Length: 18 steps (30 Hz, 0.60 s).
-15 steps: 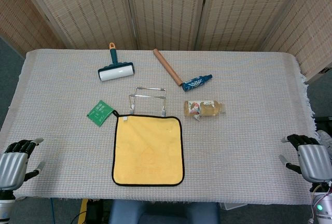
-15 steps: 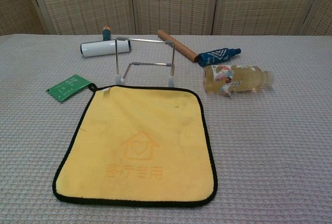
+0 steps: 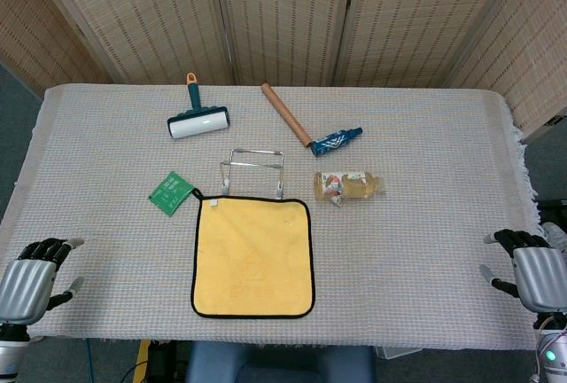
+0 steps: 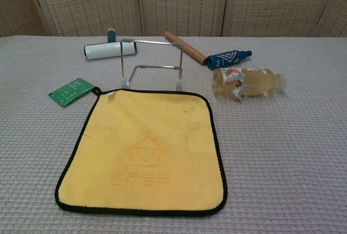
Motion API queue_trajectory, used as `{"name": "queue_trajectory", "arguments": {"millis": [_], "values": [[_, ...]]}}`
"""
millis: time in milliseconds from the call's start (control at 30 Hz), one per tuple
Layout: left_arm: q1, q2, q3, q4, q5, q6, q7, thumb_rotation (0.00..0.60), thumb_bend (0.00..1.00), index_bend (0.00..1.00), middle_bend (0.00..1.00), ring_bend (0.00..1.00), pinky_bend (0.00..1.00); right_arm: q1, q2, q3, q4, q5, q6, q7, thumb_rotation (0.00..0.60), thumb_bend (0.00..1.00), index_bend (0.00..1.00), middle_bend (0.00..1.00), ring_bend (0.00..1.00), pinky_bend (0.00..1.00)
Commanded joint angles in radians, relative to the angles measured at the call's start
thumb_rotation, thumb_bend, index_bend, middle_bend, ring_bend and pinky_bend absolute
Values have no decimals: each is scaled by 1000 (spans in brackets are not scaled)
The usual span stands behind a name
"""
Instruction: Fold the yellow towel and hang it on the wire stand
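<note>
The yellow towel (image 3: pixel 253 256) (image 4: pixel 146 150) with a black border lies flat and unfolded near the table's front edge, an orange house print on it. The wire stand (image 3: pixel 252 165) (image 4: pixel 152 41) stands upright just behind the towel's far edge, bare. My left hand (image 3: pixel 31 281) hovers at the front left corner of the table, far from the towel, fingers apart and holding nothing. My right hand (image 3: pixel 532 272) sits at the front right edge, likewise empty with fingers apart. Neither hand shows in the chest view.
A green packet (image 3: pixel 171 191) (image 4: pixel 70 91) lies left of the stand. A clear bottle (image 3: pixel 348 185) (image 4: pixel 246 82) lies on its side to the right. Behind are a lint roller (image 3: pixel 197 120), a wooden rod (image 3: pixel 285 113) and a blue patterned tube (image 3: pixel 337 141).
Both hands have hardly moved. The towel and the other objects have not moved.
</note>
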<state>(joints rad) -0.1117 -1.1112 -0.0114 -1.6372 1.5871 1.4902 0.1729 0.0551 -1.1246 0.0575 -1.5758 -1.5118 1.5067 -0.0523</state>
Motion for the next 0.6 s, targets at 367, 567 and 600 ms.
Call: {"name": "queue_trajectory", "arguments": {"millis": [367,567,600], "values": [[-97,1,70,29,192,-99,-71,600,293,344,380,324,323,37,48,-9,-59,-64,-32,37,600,211,393,415,395,390],[-154,-20,94,35,274,-151,-69,600,293,348,464,388,352,61,56,-21,-81,-103,-57,31,600,211,393,415,396,390],[-165,-27,100,38,290,-161,-70,600,293,348,490,410,374,66,57,-24,-85,-108,-64,32,600,211,393,415,395,390]]}}
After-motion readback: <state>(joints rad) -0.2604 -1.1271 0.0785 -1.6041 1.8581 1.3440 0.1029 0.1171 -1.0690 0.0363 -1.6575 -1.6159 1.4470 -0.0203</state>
